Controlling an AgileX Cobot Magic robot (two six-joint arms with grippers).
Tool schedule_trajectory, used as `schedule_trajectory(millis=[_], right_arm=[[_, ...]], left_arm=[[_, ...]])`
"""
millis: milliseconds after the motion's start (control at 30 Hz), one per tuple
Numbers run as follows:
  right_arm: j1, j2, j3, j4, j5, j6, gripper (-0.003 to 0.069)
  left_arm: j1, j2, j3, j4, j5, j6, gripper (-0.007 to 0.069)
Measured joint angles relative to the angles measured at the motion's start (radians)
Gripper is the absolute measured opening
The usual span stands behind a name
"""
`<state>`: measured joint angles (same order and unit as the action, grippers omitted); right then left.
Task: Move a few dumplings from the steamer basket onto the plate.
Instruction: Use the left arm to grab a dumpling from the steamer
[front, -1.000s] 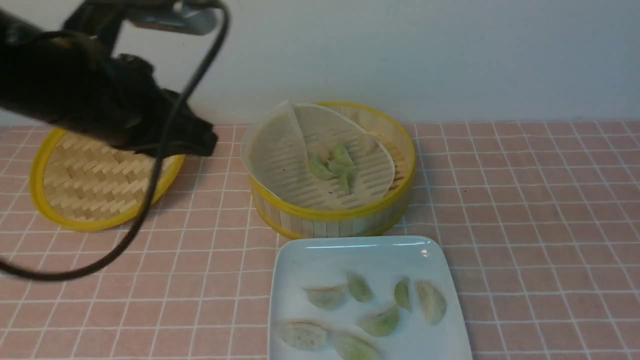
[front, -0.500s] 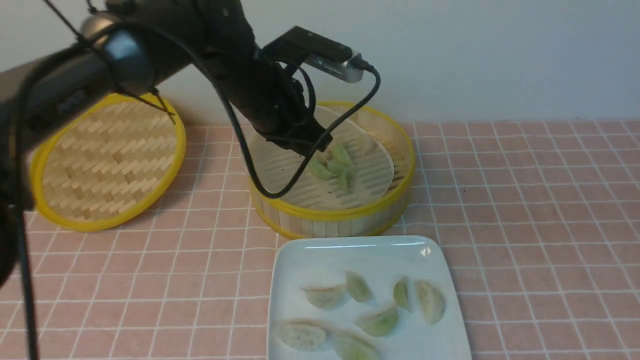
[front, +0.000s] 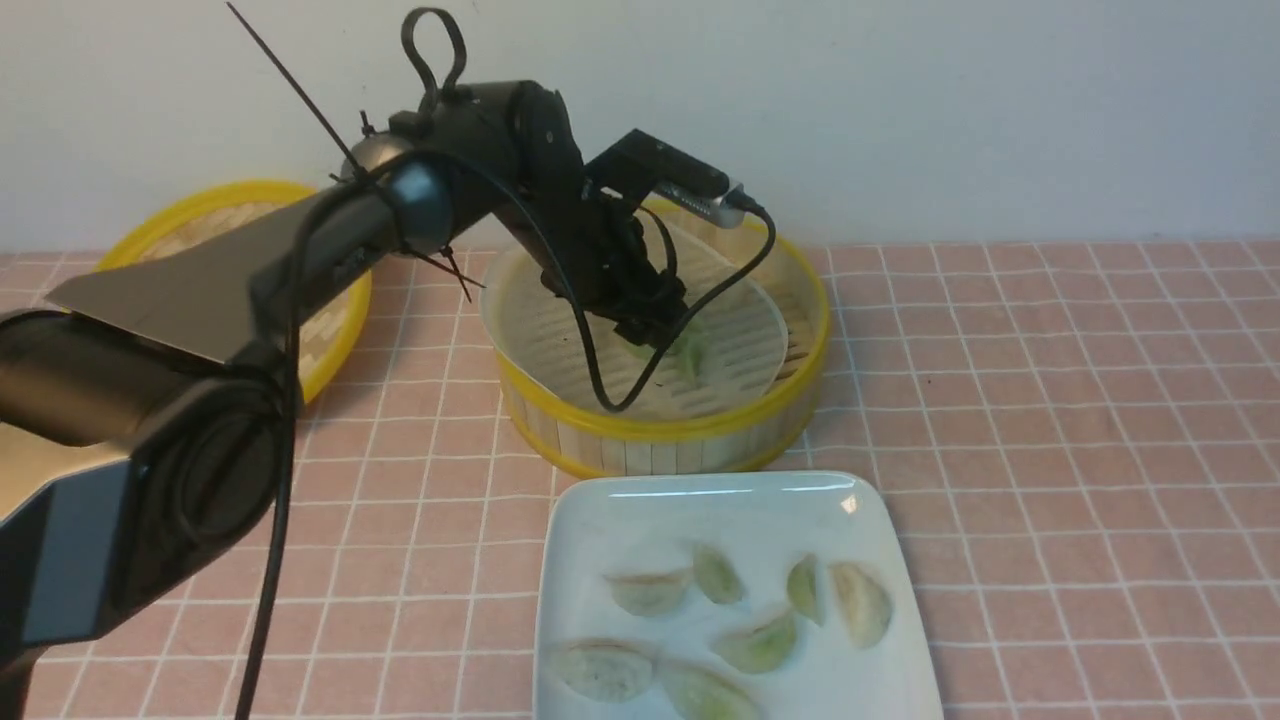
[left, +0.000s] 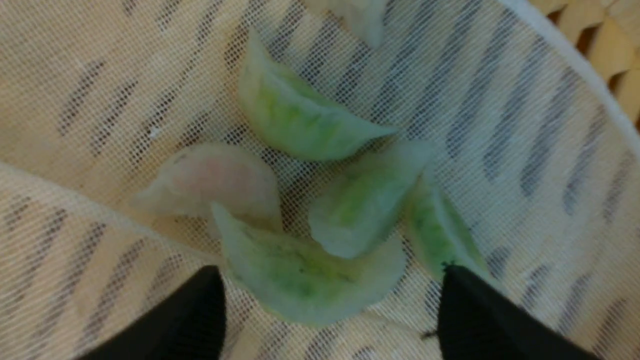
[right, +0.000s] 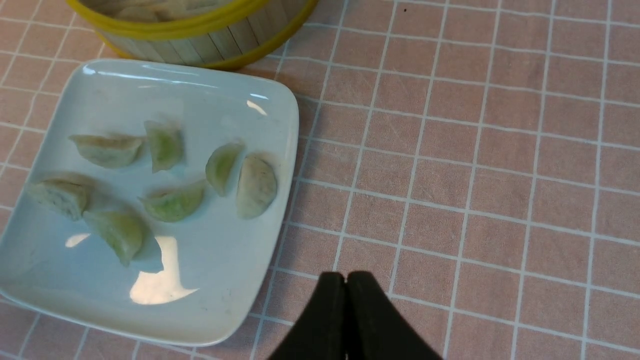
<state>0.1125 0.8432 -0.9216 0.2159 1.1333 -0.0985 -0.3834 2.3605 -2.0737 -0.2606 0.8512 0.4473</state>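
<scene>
From the front camera, I saw the left gripper (front: 655, 335) down inside the steamer basket (front: 700, 428), over the dumplings (front: 690, 352) lying there. The plate (front: 700, 510) sat just before the basket, carrying seven more. Through the left wrist camera, its fingers stood wide apart either side of one green dumpling (left: 305, 282) on the liner (left: 500, 125), gripping nothing. Through the right wrist camera, the right gripper (right: 345, 277) was pinched closed and empty above the pink tablecloth (right: 475, 200), beside the plate.
</scene>
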Motion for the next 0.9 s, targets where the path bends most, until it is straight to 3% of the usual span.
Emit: schedule_trajectory(millis=[200,500,900], right_arm=[[0.0,0.0,0.0,0.0,0.018,0.0,-0.001],[0.0,0.0,0.0,0.0,0.023,0.0,-0.001],[0.0,0.001,0.0,0.001,0.036,0.0,-0.001]], left_arm=[[0.0,0.032,0.0,0.006,-0.059,0.028,0.0548],[-0.006,0.063,-0.007,0.044,-0.071,0.031,0.0456],[-0.007,-0.068,-0.002,0.09,0.155,0.006,0.0456]])
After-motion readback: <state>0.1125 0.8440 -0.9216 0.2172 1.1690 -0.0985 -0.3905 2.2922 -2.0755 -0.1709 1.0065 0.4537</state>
